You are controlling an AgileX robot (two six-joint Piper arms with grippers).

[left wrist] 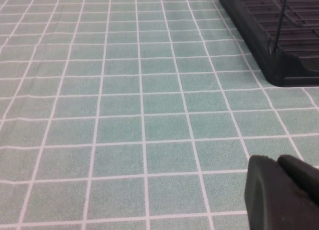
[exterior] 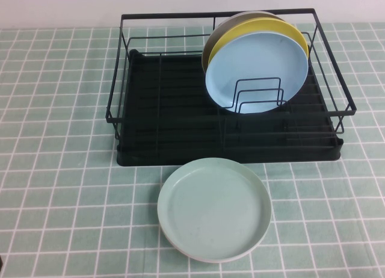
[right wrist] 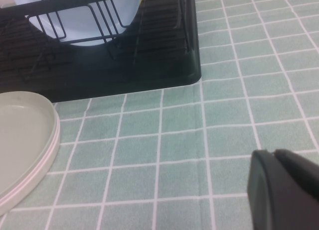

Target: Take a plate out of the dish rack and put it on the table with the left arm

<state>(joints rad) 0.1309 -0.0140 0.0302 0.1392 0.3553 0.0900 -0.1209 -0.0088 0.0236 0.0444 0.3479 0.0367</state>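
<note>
The sky-blue plate (exterior: 255, 73) stands upright at the right of the black dish rack (exterior: 162, 97), leaning behind the wire dividers. It also shows in the right wrist view (right wrist: 79, 26). My left gripper (left wrist: 276, 159) is shut and empty, low over the tiled table (left wrist: 124, 115), short of the rack's corner (left wrist: 289, 51). My right gripper (right wrist: 271, 153) is shut and empty over the table, near the rack's other front corner (right wrist: 149, 65). Only a sliver of my left arm shows in the high view, at the lower left edge.
A yellow plate (exterior: 264, 28) and a grey one (exterior: 240, 18) stand behind the blue plate. A pale mint-green plate (exterior: 215, 209) lies flat on the table (exterior: 60, 169) in front of the rack; it also shows in the right wrist view (right wrist: 22, 140).
</note>
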